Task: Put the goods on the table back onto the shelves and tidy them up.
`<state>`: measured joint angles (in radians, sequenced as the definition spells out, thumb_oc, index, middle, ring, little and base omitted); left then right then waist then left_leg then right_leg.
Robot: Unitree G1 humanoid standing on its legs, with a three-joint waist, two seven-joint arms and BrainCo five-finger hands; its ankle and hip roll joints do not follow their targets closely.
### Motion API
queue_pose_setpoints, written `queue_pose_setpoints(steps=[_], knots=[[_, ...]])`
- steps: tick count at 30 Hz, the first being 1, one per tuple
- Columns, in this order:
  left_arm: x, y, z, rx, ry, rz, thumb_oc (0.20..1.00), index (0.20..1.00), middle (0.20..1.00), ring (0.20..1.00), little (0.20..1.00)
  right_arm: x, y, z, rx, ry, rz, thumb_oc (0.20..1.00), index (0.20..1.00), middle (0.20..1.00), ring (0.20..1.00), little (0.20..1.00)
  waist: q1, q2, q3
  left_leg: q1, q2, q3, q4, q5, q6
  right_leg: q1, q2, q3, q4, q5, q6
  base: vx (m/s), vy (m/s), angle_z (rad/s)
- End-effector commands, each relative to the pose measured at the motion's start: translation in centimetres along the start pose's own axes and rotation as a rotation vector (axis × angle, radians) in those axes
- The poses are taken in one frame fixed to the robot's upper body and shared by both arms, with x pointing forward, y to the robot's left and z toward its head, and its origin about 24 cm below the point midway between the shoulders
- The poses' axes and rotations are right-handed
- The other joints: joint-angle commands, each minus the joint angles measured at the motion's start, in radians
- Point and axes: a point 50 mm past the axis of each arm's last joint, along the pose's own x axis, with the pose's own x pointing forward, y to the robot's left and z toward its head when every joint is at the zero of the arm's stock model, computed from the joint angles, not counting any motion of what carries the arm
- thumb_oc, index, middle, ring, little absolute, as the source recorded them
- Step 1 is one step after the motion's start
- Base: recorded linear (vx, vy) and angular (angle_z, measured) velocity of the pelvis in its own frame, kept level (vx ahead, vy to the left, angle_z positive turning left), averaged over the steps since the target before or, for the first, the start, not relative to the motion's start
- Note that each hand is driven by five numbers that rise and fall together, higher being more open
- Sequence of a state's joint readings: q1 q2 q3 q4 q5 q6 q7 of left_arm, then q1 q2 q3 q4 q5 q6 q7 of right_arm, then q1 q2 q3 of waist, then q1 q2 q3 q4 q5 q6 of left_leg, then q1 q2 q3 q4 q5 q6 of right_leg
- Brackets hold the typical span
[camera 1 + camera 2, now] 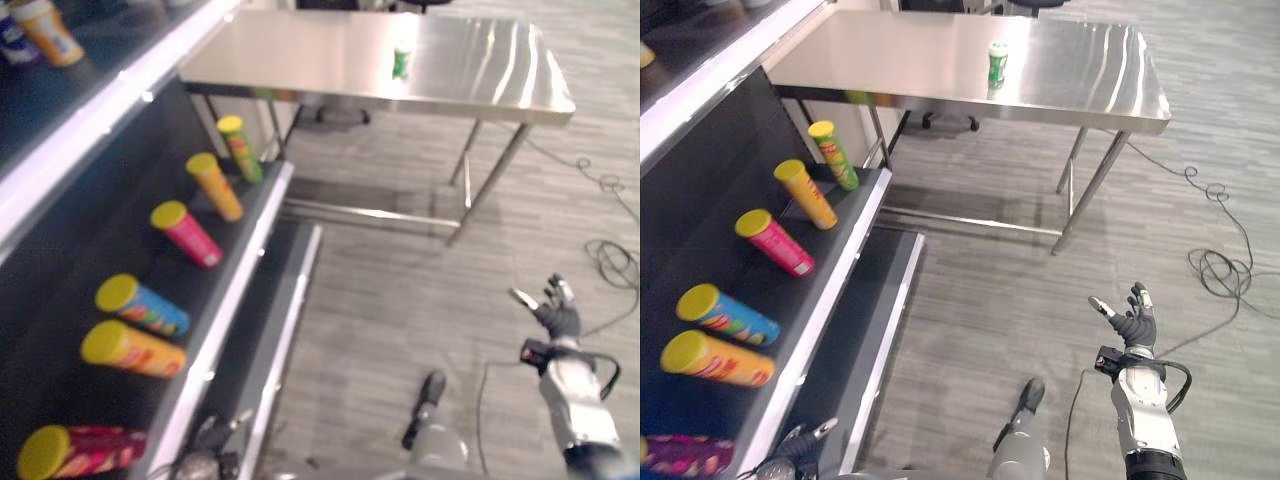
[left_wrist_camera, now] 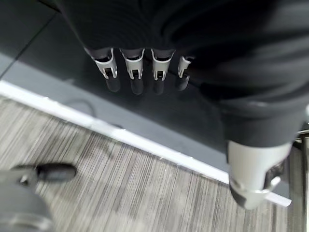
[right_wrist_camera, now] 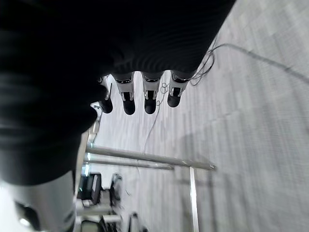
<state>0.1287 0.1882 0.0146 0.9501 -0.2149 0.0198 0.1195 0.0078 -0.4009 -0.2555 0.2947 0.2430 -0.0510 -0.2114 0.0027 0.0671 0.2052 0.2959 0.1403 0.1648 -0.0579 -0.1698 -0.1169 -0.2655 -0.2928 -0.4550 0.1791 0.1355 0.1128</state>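
Note:
A small green can stands upright on the steel table at the far side of the room. On my left, the dark shelf carries several yellow-lidded tube cans standing upright: green, orange, pink, blue, another orange and magenta. My right hand hangs open over the floor at lower right, far from the table, its fingers straight and holding nothing. Low beside the bottom shelf, my left hand is open and its fingers are empty.
The top shelf holds an orange bottle and a blue item. A white-edged lower shelf juts out toward the floor. Grey floor lies between the shelves and the table's thin legs.

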Motion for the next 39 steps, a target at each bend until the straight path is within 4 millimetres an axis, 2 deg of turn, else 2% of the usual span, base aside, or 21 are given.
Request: queue_pose_setpoints(steps=[1,2,5,9,10,15,16,17,20,21,23,24,27,29,30,31,33,34,36,37,39], knots=[[0.4,2.0,3.0,0.06,-0.109,0.05,1.0,1.0,1.0,1.0,1.0,0.5,-0.9,3.9,-0.028,-0.186,-0.006,1.0,1.0,1.0,1.0,1.0,-0.022,-0.066,-0.001,-0.02,-0.006,-0.073,0.05,0.063,-0.04,0.095,-0.075,0.062,-0.23,0.162,0.149,0.22,-0.16,0.34],[0.4,2.0,2.9,0.059,-0.108,0.049,1.0,1.0,1.0,1.0,1.0,0.4,-0.9,3.9,-0.03,-0.185,-0.006,1.0,1.0,1.0,1.0,1.0,-0.024,-0.062,-0.002,-0.021,-0.001,-0.075,0.053,0.061,-0.042,0.098,-0.071,0.058,-0.23,0.16,0.149,0.36,-0.236,0.29],[0.3,2.2,2.5,0.053,-0.097,0.047,1.0,1.0,1.0,1.0,1.0,0.7,-1.8,5.1,-0.026,-0.234,-0.005,1.0,1.0,1.0,1.0,1.0,-0.032,-0.024,-0.011,-0.069,0.067,-0.119,0.234,0.223,-0.073,0.158,0.021,0.061,-0.212,0.067,0.115,0.3,-0.28,0.18],[0.2,2.2,2.7,0.019,-0.108,0.046,1.0,1.0,1.0,1.0,1.0,0.9,-2.0,6.1,0.002,-0.271,-0.007,1.0,1.0,1.0,1.0,1.0,-0.019,-0.051,0.003,-0.197,0.083,-0.131,0.516,0.334,-0.064,0.249,0.079,0.034,-0.242,-0.014,0.047,0.23,-0.331,0.09],[0.2,2.2,2.9,-0.017,-0.114,0.05,1.0,1.0,1.0,1.0,1.0,1.0,-2.0,6.6,0.029,-0.286,-0.007,1.0,1.0,1.0,1.0,1.0,0.005,-0.071,0.021,-0.254,0.084,-0.102,0.622,0.342,-0.05,0.299,0.108,0.035,-0.25,-0.061,0.018,0.36,-0.473,-0.01],[0.2,2.1,2.8,-0.026,-0.109,0.05,1.0,1.0,1.0,1.0,1.0,1.1,-2.1,6.9,0.035,-0.294,-0.011,1.0,1.0,1.0,1.0,1.0,0.02,-0.075,0.032,-0.288,0.083,-0.087,0.634,0.331,-0.047,0.313,0.116,0.042,-0.253,-0.076,0.015,0.11,-0.107,-0.33],[0.2,1.8,2.6,-0.036,-0.101,0.042,1.0,1.0,1.0,1.0,1.0,1.3,-1.7,7.7,0.054,-0.322,0.01,1.0,1.0,1.0,1.0,1.0,0.062,-0.081,0.046,-0.406,0.031,-0.072,0.603,0.272,-0.035,0.367,0.136,0.064,-0.264,-0.101,0.014,0.62,-0.194,-0.35],[0.2,1.5,1.8,-0.015,-0.068,0.036,1.0,1.0,1.0,1.0,1.0,1.5,-1.1,9.2,0.08,-0.381,0.018,1.0,1.0,1.0,1.0,1.0,0.112,-0.069,0.044,-0.515,0.03,-0.012,0.433,0.273,-0.013,0.411,0.175,0.085,-0.266,-0.146,0.025,0.77,-0.183,0.1],[0.0,1.2,0.4,0.017,-0.025,0.026,1.0,1.0,1.0,1.0,1.0,1.5,-0.7,10.4,0.078,-0.43,0.035,1.0,1.0,1.0,1.0,1.0,0.171,-0.04,0.011,-0.548,0.004,0.039,0.109,0.418,-0.025,0.471,0.232,0.114,-0.266,-0.194,0.035,0.64,0.008,-0.08],[-0.1,1.3,-0.4,0.033,0.006,0.027,1.0,1.0,1.0,1.0,1.0,1.5,-0.6,11.4,0.068,-0.47,0.038,1.0,1.0,1.0,1.0,1.0,0.181,-0.031,0.0,-0.586,0.024,0.135,-0.003,0.47,-0.05,0.524,0.255,0.11,-0.266,-0.232,0.034,0.49,-0.012,-0.52],[-0.1,1.5,-0.6,0.032,0.015,0.035,1.0,1.0,1.0,1.0,1.0,1.7,-0.5,12.2,0.065,-0.5,0.033,1.0,1.0,1.0,1.0,1.0,0.195,-0.033,-0.004,-0.585,0.026,0.161,0.001,0.483,-0.05,0.551,0.261,0.114,-0.266,-0.243,0.032,0.45,-0.016,0.02],[-0.3,2.0,-1.3,-0.002,0.03,0.049,1.0,1.0,1.0,1.0,1.0,1.6,0.7,13.4,0.086,-0.541,0.09,1.0,1.0,1.0,1.0,1.0,0.214,-0.033,-0.031,-0.538,0.019,0.171,0.01,0.478,-0.014,0.583,0.275,0.121,-0.266,-0.261,0.037,0.57,-0.014,-0.16],[-0.5,2.4,-2.3,-0.026,0.068,0.073,1.0,1.0,1.0,1.0,1.0,1.5,1.7,14.0,0.067,-0.567,0.128,1.0,1.0,1.0,1.0,1.0,0.239,-0.066,-0.055,-0.493,-0.008,0.198,0.0,0.467,0.015,0.606,0.229,0.119,-0.192,-0.254,0.066,0.4,0.029,-0.67],[-0.6,3.2,-2.9,-0.033,0.094,0.099,1.0,1.0,1.0,1.0,1.0,1.3,2.0,14.1,0.1,-0.571,0.144,1.0,1.0,1.0,1.0,1.0,0.249,-0.1,-0.055,-0.431,-0.05,0.216,0.012,0.414,0.064,0.538,0.134,0.127,0.047,-0.153,0.129,0.25,0.048,-0.48],[-0.6,3.2,-2.9,-0.033,0.093,0.099,1.0,1.0,1.0,1.0,1.0,1.3,2.0,14.1,0.1,-0.571,0.144,1.0,1.0,1.0,1.0,1.0,0.252,-0.1,-0.057,-0.433,-0.049,0.219,0.013,0.413,0.064,0.534,0.134,0.131,0.049,-0.153,0.129,0.35,0.14,-0.1],[-0.4,3.5,-2.1,-0.015,0.067,0.109,1.0,1.0,1.0,1.0,1.0,1.1,1.8,14.8,0.124,-0.609,0.133,1.0,1.0,1.0,1.0,1.0,0.204,-0.078,-0.032,-0.332,-0.07,0.172,-0.016,0.357,0.107,0.401,0.085,0.161,0.348,-0.019,0.141,0.31,0.178,-0.01],[-0.2,3.6,-1.3,-0.009,0.039,0.109,1.0,1.0,1.0,1.0,1.0,1.2,1.4,15.0,0.121,-0.618,0.099,1.0,1.0,1.0,1.0,1.0,0.183,-0.064,-0.028,-0.283,-0.076,0.152,-0.025,0.31,0.116,0.306,0.034,0.143,0.442,-0.048,0.126,0.23,0.118,0.55],[-0.2,3.6,-1.3,-0.009,0.039,0.109,1.0,1.0,1.0,1.0,1.0,1.2,1.4,15.0,0.121,-0.618,0.099,1.0,1.0,1.0,1.0,1.0,0.182,-0.066,-0.027,-0.284,-0.078,0.151,-0.024,0.31,0.116,0.305,0.031,0.143,0.446,-0.05,0.127,0.15,-0.052,1.01],[0.0,3.6,0.1,-0.01,-0.004,0.103,1.0,1.0,1.0,1.0,1.0,1.1,0.8,15.7,0.126,-0.646,0.067,1.0,1.0,1.0,1.0,1.0,0.189,-0.074,-0.026,-0.265,-0.084,0.105,-0.026,0.281,0.092,0.284,-0.061,0.081,0.248,-0.107,0.096,0.22,-0.204,0.79],[0.0,3.7,0.1,-0.008,-0.005,0.104,1.0,1.0,1.0,1.0,1.0,1.1,0.8,15.7,0.127,-0.646,0.065,1.0,1.0,1.0,1.0,1.0,0.18,-0.074,-0.024,-0.264,-0.084,0.094,-0.024,0.279,0.09,0.301,-0.059,0.065,0.235,-0.107,0.096,0.24,-0.307,0.6],[0.1,3.6,0.8,0.004,-0.03,0.097,1.0,1.0,1.0,1.0,1.0,1.2,-0.5,15.8,0.119,-0.649,0.016,1.0,1.0,1.0,1.0,1.0,0.158,-0.093,-0.026,-0.243,-0.096,0.037,-0.027,0.243,0.068,0.283,-0.059,0.14,-0.014,-0.062,0.116,0.3,-0.281,0.8]])
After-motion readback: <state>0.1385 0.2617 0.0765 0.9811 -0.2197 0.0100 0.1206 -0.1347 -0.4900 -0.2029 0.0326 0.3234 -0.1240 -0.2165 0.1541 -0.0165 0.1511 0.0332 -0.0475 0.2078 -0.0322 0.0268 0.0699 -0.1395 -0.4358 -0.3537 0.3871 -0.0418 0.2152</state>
